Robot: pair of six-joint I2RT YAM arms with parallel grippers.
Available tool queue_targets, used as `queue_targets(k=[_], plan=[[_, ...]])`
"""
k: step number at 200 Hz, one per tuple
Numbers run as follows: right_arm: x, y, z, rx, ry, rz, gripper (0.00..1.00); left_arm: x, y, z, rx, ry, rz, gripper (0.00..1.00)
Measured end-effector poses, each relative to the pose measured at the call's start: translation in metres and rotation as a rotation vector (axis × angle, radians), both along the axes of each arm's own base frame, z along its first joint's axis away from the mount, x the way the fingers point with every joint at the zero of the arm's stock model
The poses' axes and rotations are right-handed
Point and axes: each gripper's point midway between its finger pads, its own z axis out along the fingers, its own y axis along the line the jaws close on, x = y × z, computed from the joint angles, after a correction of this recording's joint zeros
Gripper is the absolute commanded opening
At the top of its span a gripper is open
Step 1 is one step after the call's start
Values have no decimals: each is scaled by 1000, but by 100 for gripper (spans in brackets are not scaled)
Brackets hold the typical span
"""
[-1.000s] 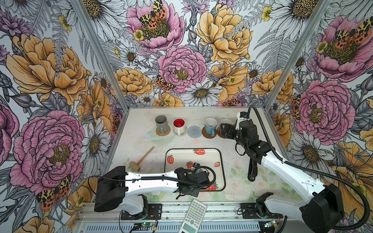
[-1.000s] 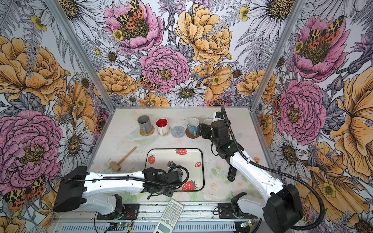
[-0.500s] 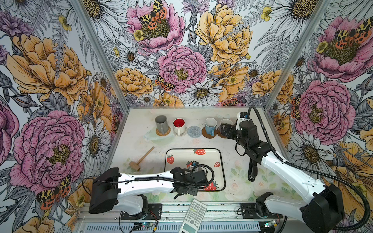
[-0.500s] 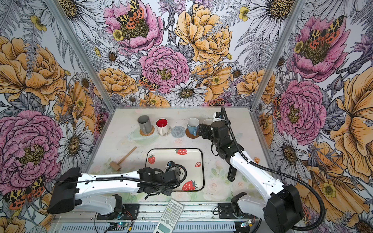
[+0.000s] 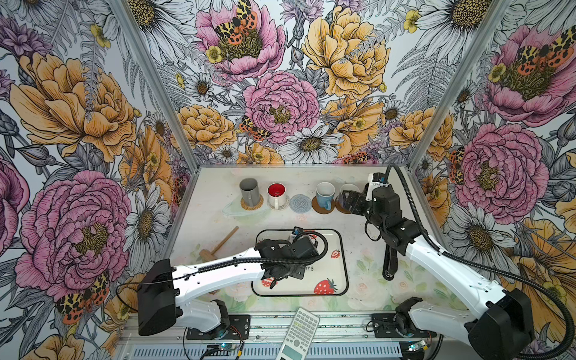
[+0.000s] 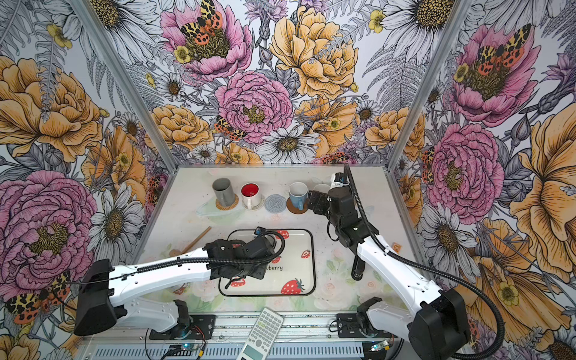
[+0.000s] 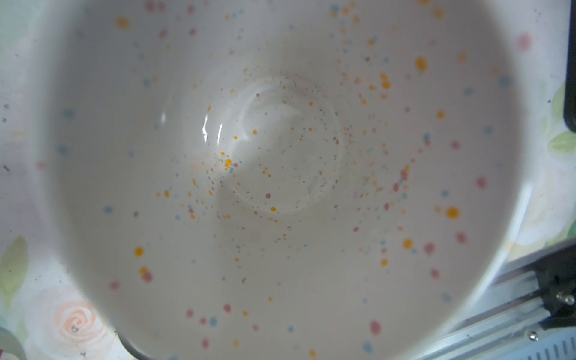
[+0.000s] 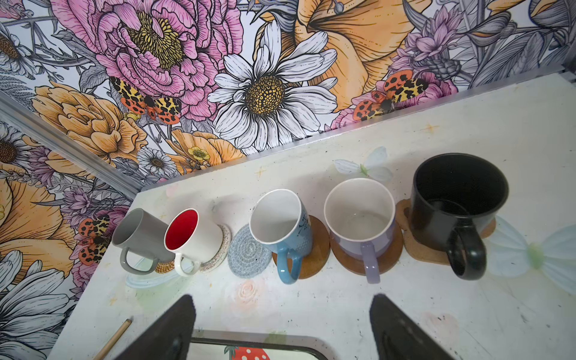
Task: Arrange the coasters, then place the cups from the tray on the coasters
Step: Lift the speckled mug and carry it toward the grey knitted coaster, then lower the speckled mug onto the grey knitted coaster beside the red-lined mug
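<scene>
Jaws of the left gripper (image 5: pixel 282 270) are hidden under its own wrist, low in both top views, but they hold the white speckled mug. The left wrist view is filled by the glossy inside of the white speckled mug (image 7: pixel 280 187), dotted orange, pink and blue, with floral bench (image 7: pixel 71 314) and the front rail (image 7: pixel 498 324) showing past its rim. At bottom centre a grey calculator (image 5: pixel 299 333) overhangs that rail. Since a second ago this arm has risen and moved toward the far side, baring more of the tray (image 5: pixel 330 269), a white rounded rectangle with thin black rim and strawberry prints. A wooden mallet (image 5: pixel 219 244) lies near its left rim. Past the tray's far rim a strip of bare bench runs the full width. Jaws of the right gripper (image 8: pixel 282 299) stand wide and empty as before, short of the far row. Across the upper middle, left to right: tall grey mug (image 5: pixel 249 190) on a woven rattan coaster (image 5: pixel 252 205), white mug with red inside (image 5: pixel 276 194) on a whitish crochet coaster (image 5: pixel 286 202), the blue-grey crochet coaster (image 5: pixel 300 203) bare and closely flanked, light blue mug (image 5: pixel 324 194) on a brown disc (image 5: pixel 318 209), lavender mug (image 8: pixel 358 218) on a second brown disc (image 8: pixel 391 255). The black mug (image 8: pixel 458 193), seen only from the right wrist, ends the row on the paw-shaped coaster (image 8: pixel 417 249). Handles all face the near side. A narrow band of bench separates row and wall (image 5: pixel 280 109).
</scene>
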Motion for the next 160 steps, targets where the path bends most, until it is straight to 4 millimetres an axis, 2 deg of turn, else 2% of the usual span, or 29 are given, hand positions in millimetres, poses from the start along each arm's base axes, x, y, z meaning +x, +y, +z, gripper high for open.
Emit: queue_targets(k=[41,80,131,160], plan=[[2,-2,-2,-3,5,-6,89,49,7,11,39,-63,69,0],[8,-3,-17,-24,41,-10,89,103,16,13,47,-104,148,0],[14,-13,-26,-31,63,-32,89,180,-2,18,35,-162,180,0],[17,-19,-30,-30,74,-45,88,209,-11,7,38,-159,187,0]])
